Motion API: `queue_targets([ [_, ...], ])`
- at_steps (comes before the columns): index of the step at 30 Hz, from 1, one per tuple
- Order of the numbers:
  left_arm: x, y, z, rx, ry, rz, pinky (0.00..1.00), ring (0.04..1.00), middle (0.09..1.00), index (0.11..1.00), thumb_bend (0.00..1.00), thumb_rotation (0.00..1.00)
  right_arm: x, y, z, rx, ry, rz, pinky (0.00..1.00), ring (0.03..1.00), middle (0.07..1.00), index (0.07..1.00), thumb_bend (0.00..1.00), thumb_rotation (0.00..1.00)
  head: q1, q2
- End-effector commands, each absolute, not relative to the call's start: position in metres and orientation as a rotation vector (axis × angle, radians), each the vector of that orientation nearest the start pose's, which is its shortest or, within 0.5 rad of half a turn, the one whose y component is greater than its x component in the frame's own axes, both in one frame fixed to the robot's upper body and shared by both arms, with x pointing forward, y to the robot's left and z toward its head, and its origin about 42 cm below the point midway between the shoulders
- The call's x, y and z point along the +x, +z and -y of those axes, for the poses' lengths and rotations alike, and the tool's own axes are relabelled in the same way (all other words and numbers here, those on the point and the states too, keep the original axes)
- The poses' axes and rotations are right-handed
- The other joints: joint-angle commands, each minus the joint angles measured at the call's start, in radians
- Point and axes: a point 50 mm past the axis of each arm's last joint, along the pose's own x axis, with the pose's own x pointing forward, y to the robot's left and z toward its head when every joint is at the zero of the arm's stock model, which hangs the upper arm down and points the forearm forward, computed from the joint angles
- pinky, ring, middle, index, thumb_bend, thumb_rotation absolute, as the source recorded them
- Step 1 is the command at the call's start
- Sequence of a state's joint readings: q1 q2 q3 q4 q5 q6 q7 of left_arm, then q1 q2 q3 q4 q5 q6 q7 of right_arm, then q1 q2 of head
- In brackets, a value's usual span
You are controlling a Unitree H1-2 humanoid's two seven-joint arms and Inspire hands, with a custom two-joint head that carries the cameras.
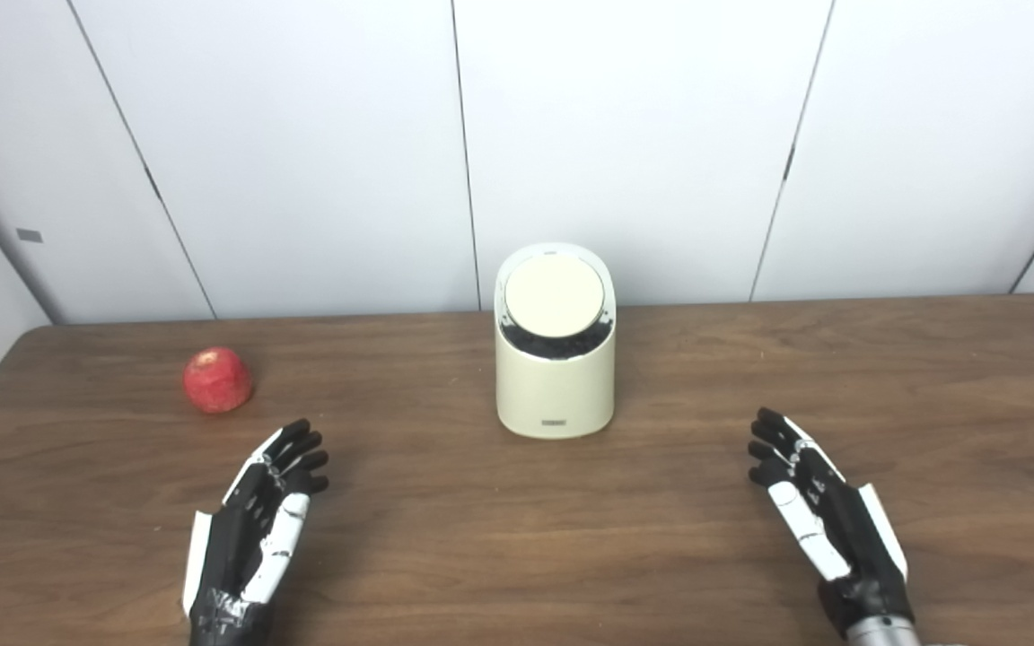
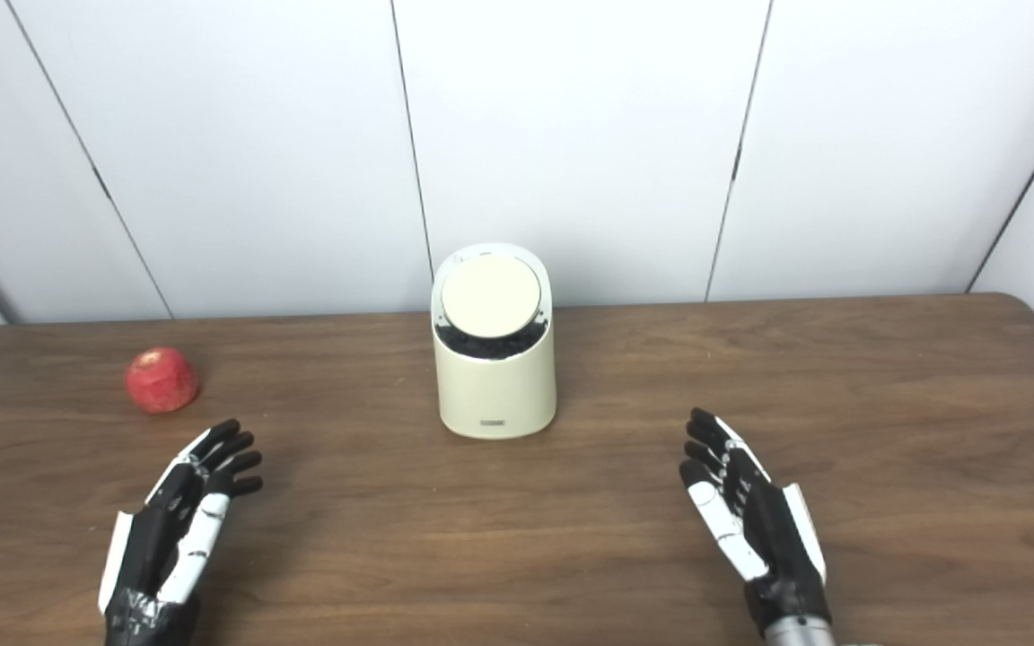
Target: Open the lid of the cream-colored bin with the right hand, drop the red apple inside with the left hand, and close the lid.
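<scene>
A cream-colored bin (image 1: 555,386) stands upright at the middle of the wooden table (image 1: 517,538). Its round lid (image 1: 555,296) sits tilted toward me, and a dark gap shows under the lid's front edge. A red apple (image 1: 217,379) rests on the table at the left, apart from the bin. My left hand (image 1: 257,525) lies low over the table, open and holding nothing, just in front of and right of the apple. My right hand (image 1: 818,511) is open too, in front of and to the right of the bin, touching nothing.
White wall panels (image 1: 625,144) rise right behind the table's far edge. The table's rounded far corners show at the left and right. Bare wood stretches between my two hands and in front of the bin.
</scene>
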State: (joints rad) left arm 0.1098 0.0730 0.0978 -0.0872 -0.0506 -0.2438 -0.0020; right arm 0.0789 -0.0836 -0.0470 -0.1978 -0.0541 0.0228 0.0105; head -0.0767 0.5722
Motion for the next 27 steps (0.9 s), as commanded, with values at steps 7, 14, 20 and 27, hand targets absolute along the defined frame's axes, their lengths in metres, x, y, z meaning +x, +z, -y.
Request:
queue_targets([
  [7,0.2313,0.0845,-0.2699,0.047,0.12,0.145,0.73,0.781,0.813,0.837,0.45,0.6,0.2621,0.1452,0.2501,-0.122,-0.052,0.17,0.81,0.863,0.871,0.875,0.43,0.73,0.0,0.001],
  [14,0.2315,0.0854,-0.2699,0.051,0.116,0.148,0.72,0.787,0.818,0.838,0.44,0.58,0.2619,0.1464,0.2491,-0.116,-0.05,0.171,0.81,0.867,0.875,0.876,0.43,0.72,0.0,0.001],
  [20,0.2332,0.0845,-0.2683,0.052,0.118,0.147,0.72,0.783,0.816,0.836,0.44,0.58,0.2628,0.1472,0.2502,-0.103,-0.051,0.174,0.81,0.87,0.878,0.882,0.44,0.7,0.001,-0.01],
  [27,0.2339,0.083,-0.2677,0.046,0.123,0.144,0.71,0.778,0.81,0.833,0.44,0.57,0.2639,0.1461,0.2516,-0.109,-0.058,0.176,0.8,0.865,0.878,0.879,0.44,0.7,0.003,-0.019],
])
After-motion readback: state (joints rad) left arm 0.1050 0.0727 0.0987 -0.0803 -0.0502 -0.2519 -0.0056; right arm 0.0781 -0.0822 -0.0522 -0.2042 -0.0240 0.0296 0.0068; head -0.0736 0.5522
